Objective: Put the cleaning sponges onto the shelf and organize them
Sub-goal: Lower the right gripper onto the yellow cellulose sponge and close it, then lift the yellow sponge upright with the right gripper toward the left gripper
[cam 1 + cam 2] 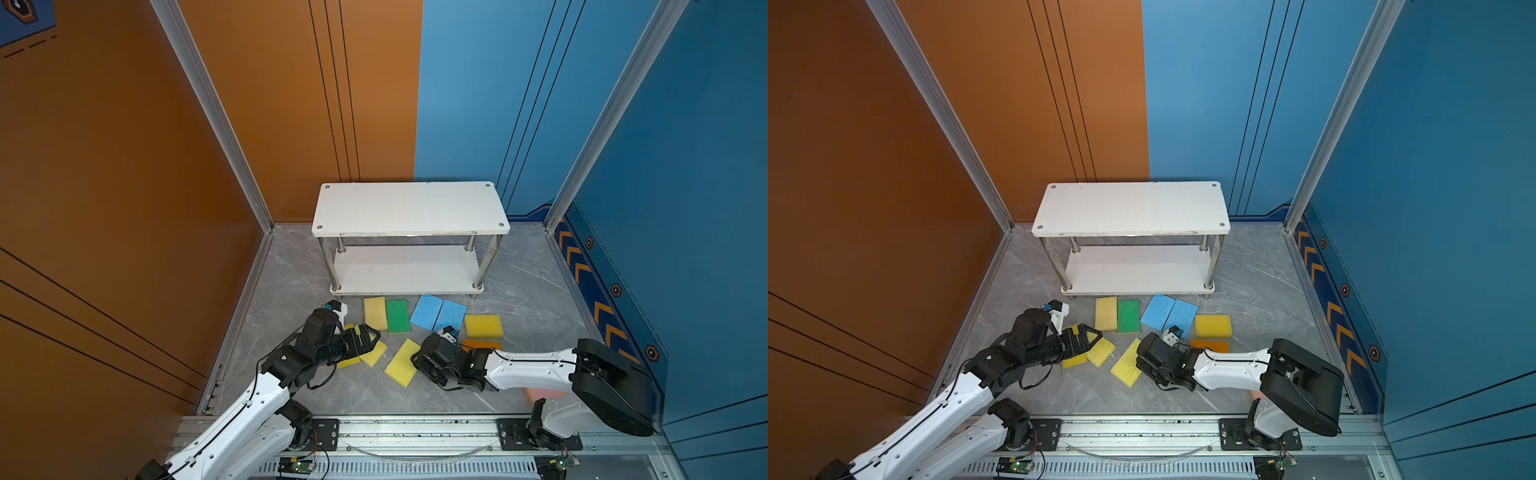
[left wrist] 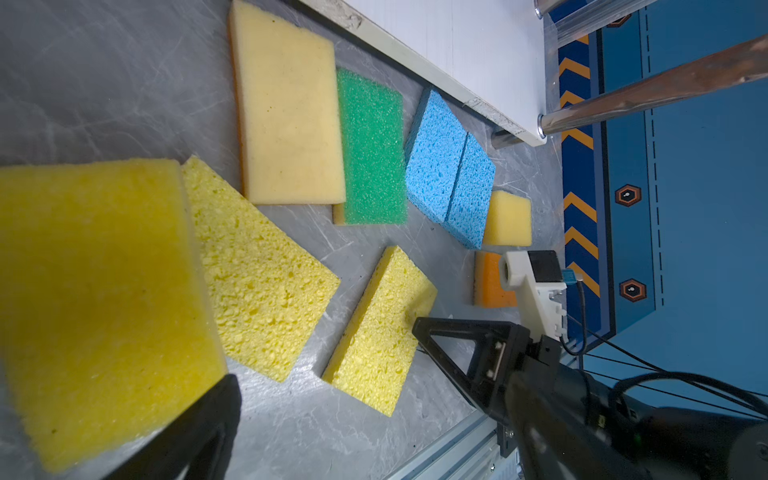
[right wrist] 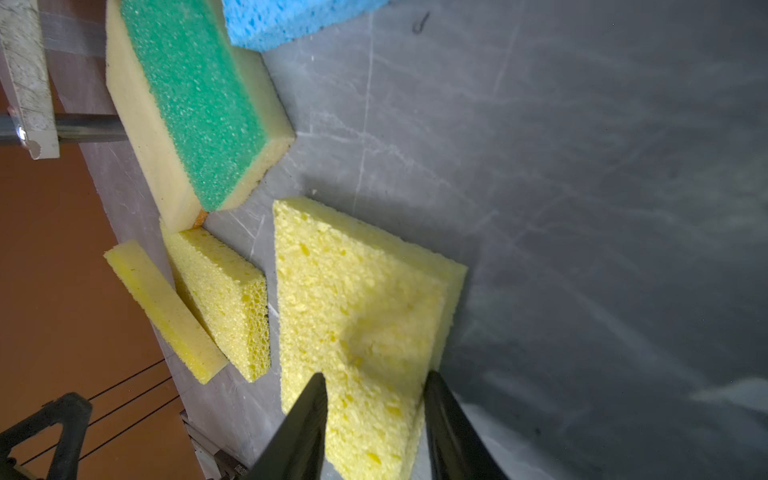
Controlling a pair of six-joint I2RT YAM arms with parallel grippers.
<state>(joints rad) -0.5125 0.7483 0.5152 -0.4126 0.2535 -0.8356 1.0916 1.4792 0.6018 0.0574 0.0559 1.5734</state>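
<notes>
Ten cleaning sponges [image 1: 397, 316] lie on the grey floor [image 1: 519, 299] before the white two-tier shelf [image 1: 409, 208]. The right gripper [image 3: 374, 382] straddles a porous yellow sponge [image 3: 361, 291], jaws half-closed; whether they grip it is unclear. The left gripper [image 1: 365, 340], jaws wide apart, hangs over a smooth yellow sponge [image 2: 95, 299].

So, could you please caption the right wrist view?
Right gripper straddles a porous yellow rectangular sponge on the grey tabletop.

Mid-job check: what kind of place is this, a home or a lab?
Probably a lab robot cell, not a home: orange wall panel and blue wall panel framed by silver aluminium posts, a white robot arm mounted on a slotted metal rail.
</notes>
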